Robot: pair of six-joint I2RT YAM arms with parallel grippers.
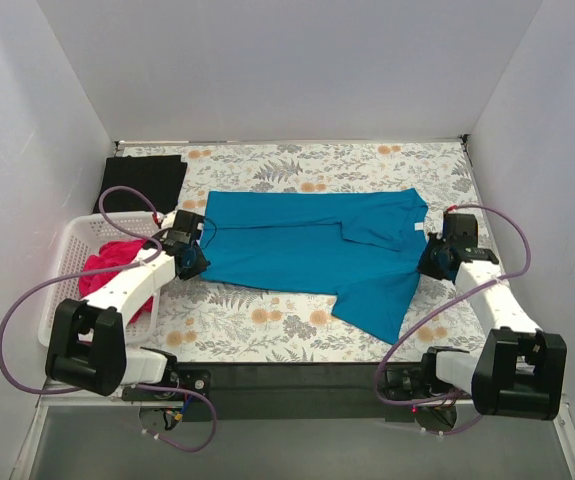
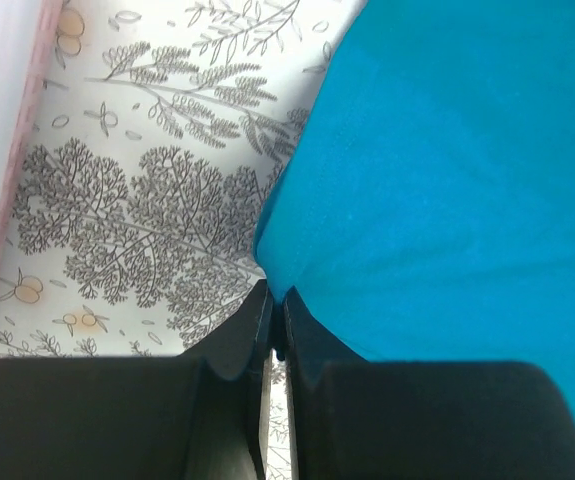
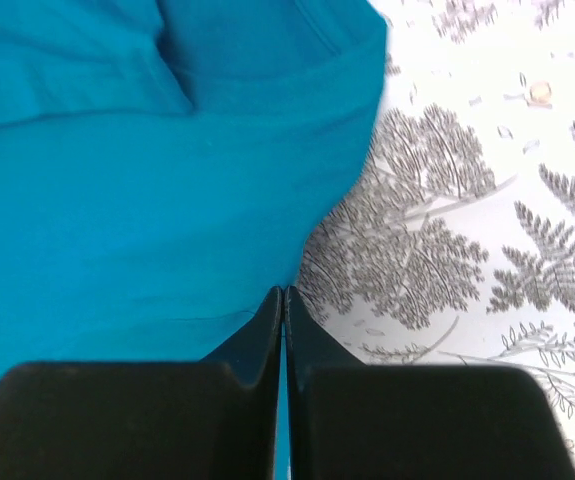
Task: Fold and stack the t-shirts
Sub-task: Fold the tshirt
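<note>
- The teal t-shirt [image 1: 307, 250] is partly folded on the floral table covering [image 1: 267, 325]; it is a soft, matte knit.
- Its left edge is pinched in the closed left gripper [image 1: 197, 262] and its right edge in the closed right gripper [image 1: 431, 263], presumably so it can be lifted for a fold.
- Left of it, the magenta t-shirt [image 1: 107, 262] is crumpled in the mesh basket [image 1: 67, 245]; the black t-shirt [image 1: 147, 180] lies beyond.

Floral table [image 1: 267, 322]; teal t-shirt [image 1: 307, 245]; white basket [image 1: 62, 262]
</note>
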